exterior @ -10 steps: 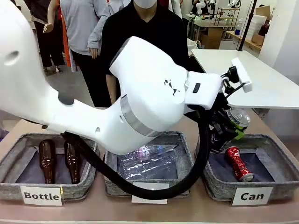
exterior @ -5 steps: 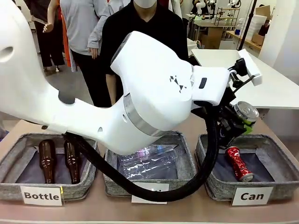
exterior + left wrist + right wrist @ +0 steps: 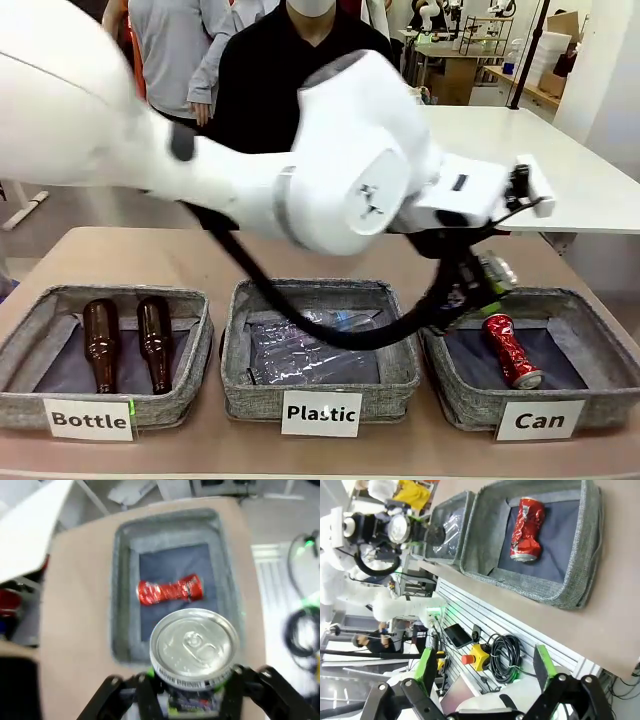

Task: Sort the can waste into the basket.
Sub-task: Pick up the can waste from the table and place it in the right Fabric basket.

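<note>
My left gripper (image 3: pixel 482 284) is shut on the dark can (image 3: pixel 496 271), which has a silver top and yellow-green marks. It holds the can just above the left rim of the grey "Can" basket (image 3: pixel 590 397). The left wrist view looks down past the held can's silver lid (image 3: pixel 194 647) and the left gripper (image 3: pixel 191 681) at the red dented can (image 3: pixel 170 591), lying on the basket's dark base (image 3: pixel 175 560). That red can (image 3: pixel 512 350) lies loose in the basket. My right gripper (image 3: pixel 484 669) is open and holds nothing; its view shows the red can (image 3: pixel 526 529) in the basket (image 3: pixel 580 555) from the side.
A "Plastic" basket (image 3: pixel 322 390) with clear bottles stands in the middle. At the left is a "Bottle" basket (image 3: pixel 30 400) with two brown bottles (image 3: pixel 100 345). A person in black (image 3: pixel 300 70) stands across the table. A white table (image 3: pixel 560 170) is at the back right.
My left arm has swung and lowered the dark can from above the basket's left side down towards its rim. The arm's bulk has lifted off the middle basket, uncovering the "Plastic" label.
</note>
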Tool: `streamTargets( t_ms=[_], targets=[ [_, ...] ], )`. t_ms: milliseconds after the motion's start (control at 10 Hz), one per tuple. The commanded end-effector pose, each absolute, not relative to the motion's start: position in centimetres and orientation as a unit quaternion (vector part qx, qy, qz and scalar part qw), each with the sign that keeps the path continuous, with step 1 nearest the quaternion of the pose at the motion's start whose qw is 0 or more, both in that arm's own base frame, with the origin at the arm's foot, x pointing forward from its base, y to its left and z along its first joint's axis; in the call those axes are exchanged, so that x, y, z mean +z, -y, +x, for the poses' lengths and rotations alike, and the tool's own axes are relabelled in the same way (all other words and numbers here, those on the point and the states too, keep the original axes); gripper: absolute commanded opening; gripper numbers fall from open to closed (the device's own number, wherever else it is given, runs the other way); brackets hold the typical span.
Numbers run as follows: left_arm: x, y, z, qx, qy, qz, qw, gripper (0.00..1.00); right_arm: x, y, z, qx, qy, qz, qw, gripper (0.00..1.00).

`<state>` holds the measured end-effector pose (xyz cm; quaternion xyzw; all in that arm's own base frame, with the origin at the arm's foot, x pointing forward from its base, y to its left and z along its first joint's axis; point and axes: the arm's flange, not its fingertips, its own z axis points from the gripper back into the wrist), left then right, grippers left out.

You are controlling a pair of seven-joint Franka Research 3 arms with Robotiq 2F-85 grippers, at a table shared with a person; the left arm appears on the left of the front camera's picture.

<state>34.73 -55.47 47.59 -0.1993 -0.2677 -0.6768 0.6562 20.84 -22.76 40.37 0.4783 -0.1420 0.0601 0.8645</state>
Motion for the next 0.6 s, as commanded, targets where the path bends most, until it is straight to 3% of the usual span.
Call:
streamTargets(
  t_ms=[0,200,500],
  targets=[
    [47.7,64.9,37.6,-0.642,0.312,-0.229,0.662,0.47,40.7,22.6,21.1,0.051,0.14,0.474,0.868,1.0],
    [47.1,66.3,37.6,-0.647,0.337,-0.229,0.644,0.47,40.7,22.6,21.1,0.051,0.14,0.474,0.868,1.0],
    [46.3,66.3,38.2,-0.643,0.325,-0.227,0.656,0.47,40.7,22.6,21.1,0.051,0.14,0.474,0.868,1.0]
  ],
)
